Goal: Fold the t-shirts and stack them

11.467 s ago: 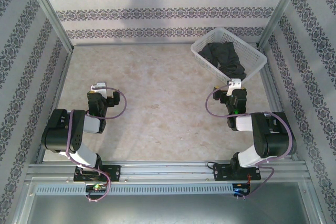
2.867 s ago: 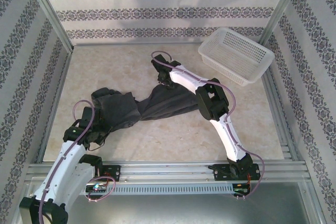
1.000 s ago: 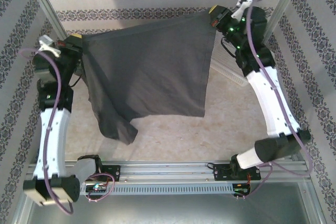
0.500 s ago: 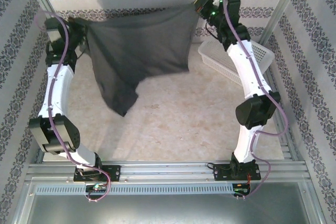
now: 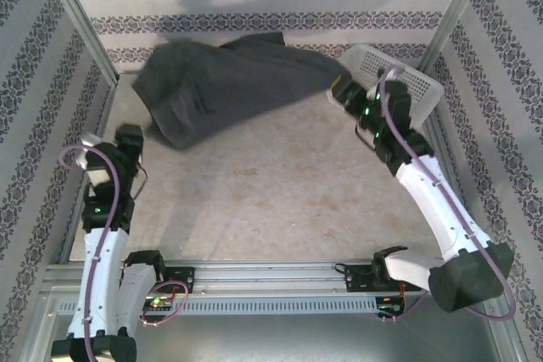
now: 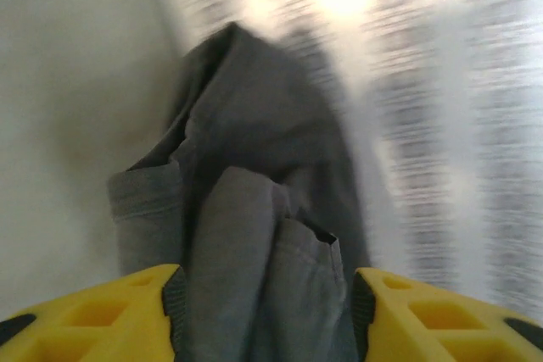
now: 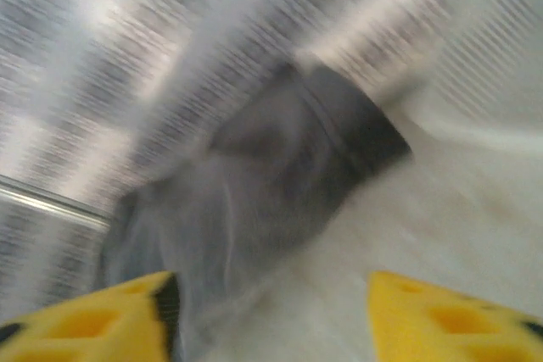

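Observation:
The dark charcoal t-shirt shows blurred and bunched across the back of the table, by the rear wall. My left gripper is raised at the left, a little short of the shirt's near-left corner. In the left wrist view that gripper is open, with folds of the t-shirt seen between and beyond the yellow fingers. My right gripper is by the shirt's right end, next to the basket. From the right wrist the gripper is open, and the blurred t-shirt lies ahead and to the left.
A white lattice basket stands at the back right, just behind the right arm. Patterned walls close in the back and both sides. Bare tabletop stretches from the middle to the near rail.
Half a second ago both grippers held the shirt spread high between them. Both arms have since drawn back, their jaws have opened, and the shirt has come down bunched at the back.

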Robot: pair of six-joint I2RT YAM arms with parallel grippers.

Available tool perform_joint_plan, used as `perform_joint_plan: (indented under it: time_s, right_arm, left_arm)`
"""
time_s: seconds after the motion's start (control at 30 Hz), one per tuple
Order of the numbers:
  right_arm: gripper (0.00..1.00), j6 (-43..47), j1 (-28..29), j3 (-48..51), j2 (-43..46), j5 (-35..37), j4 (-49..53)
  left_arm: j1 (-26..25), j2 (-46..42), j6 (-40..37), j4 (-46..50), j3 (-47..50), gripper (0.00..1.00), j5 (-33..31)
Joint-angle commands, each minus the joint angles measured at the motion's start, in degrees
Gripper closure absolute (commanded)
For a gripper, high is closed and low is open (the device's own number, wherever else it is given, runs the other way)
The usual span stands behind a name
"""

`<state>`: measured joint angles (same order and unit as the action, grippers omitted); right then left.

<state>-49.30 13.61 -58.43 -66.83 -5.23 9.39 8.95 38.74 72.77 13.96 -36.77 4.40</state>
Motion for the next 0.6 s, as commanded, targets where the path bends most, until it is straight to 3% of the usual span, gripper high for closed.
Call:
perform_joint_plan:
  time_s: [0.0, 0.13, 0.23, 0.47, 0.57]
  right_arm:
    - [0.34, -3.75, -0.6, 10.31, 1.59, 3.24, 5.89]
    - [0.38, -4.01, -0.31, 12.46, 1.37, 3.36, 7.7]
    - [0.4, -3.35, 0.78, 10.15, -1.81, 3.21, 8.86]
    - [0.43, -2.83, 3.78, 6.2, -8.33, 1.82, 7.82]
    - [0.45, -2.82, 3.96, 4.91, -10.92, 0.13, 6.8]
  left_arm:
    - [-0.83, -1.56, 2.34, 15.07, 1.83, 0.43, 3.35]
    - [-1.3, -0.59, -0.66, 26.09, -0.72, 0.46, 4.67]
    - [-1.3, 3.19, -2.67, 28.05, -3.47, 0.49, 6.1]
    - [-1.3, 18.22, -7.37, 23.58, -9.76, 0.5, 8.94]
    - [-1.47, 26.36, -8.07, 15.91, -10.3, 0.6, 11.97]
